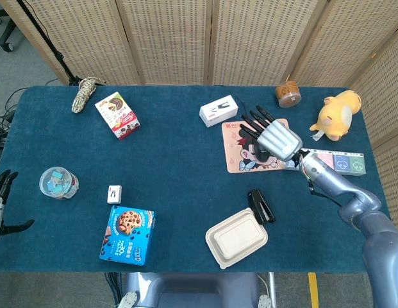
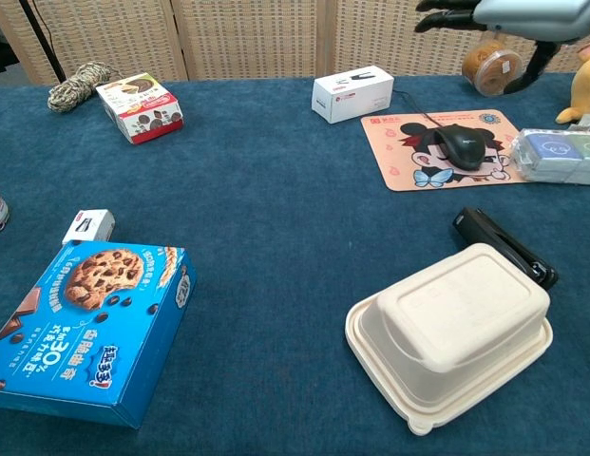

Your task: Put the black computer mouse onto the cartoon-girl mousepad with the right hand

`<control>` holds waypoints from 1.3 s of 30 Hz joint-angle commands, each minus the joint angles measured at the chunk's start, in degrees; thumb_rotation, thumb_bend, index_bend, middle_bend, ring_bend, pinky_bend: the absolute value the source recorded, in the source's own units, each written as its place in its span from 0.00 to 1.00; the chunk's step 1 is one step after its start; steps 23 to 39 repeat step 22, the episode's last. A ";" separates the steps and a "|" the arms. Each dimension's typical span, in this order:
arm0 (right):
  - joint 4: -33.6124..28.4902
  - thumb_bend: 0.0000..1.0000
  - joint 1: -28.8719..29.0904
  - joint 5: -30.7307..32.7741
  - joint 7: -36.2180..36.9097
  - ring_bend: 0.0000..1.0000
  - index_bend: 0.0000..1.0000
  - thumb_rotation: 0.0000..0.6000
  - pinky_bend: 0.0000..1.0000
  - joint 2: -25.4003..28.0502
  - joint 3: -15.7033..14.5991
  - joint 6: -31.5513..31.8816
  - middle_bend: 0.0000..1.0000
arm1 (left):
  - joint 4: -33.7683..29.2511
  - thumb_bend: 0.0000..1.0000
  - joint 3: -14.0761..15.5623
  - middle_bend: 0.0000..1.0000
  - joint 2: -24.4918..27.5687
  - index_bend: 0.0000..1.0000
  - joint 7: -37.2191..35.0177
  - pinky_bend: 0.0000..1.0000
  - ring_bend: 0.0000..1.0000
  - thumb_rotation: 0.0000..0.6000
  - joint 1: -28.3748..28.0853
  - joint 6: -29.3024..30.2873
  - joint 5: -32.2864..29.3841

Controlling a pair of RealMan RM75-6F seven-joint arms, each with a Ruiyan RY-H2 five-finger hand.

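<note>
The black computer mouse (image 2: 466, 145) lies on the pink cartoon-girl mousepad (image 2: 409, 160), its cable running back past a white box. In the head view the mouse (image 1: 265, 154) is mostly hidden under my right hand (image 1: 275, 136), and part of the mousepad (image 1: 240, 157) shows. My right hand (image 2: 499, 11) hovers well above the mouse with fingers spread, holding nothing. At the far left edge my left hand (image 1: 0, 205) hangs beside the table, fingers apart and empty.
A white box (image 2: 352, 93) stands just behind the pad. A row of coloured packs (image 2: 561, 155) lies right of it. A black stapler (image 2: 504, 247) and a cream clamshell container (image 2: 448, 332) sit in front. A blue cookie box (image 2: 85, 328), yellow plush (image 1: 338, 114) and brown jar (image 1: 288, 94) lie further off.
</note>
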 commanded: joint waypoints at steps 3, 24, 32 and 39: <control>-27.28 0.00 -12.33 13.54 -11.34 0.00 0.00 1.00 0.00 12.75 7.60 5.74 0.00 | 0.45 0.06 0.53 0.00 -0.17 0.00 -0.39 0.00 0.00 1.00 0.82 1.70 1.84; -42.39 0.00 -37.17 20.29 -3.91 0.00 0.00 1.00 0.00 15.79 6.42 21.41 0.00 | 1.08 0.06 0.73 0.00 -1.15 0.00 -0.63 0.00 0.00 1.00 2.43 5.14 4.22; -42.39 0.00 -37.17 20.29 -3.91 0.00 0.00 1.00 0.00 15.79 6.42 21.41 0.00 | 1.08 0.06 0.73 0.00 -1.15 0.00 -0.63 0.00 0.00 1.00 2.43 5.14 4.22; -42.39 0.00 -37.17 20.29 -3.91 0.00 0.00 1.00 0.00 15.79 6.42 21.41 0.00 | 1.08 0.06 0.73 0.00 -1.15 0.00 -0.63 0.00 0.00 1.00 2.43 5.14 4.22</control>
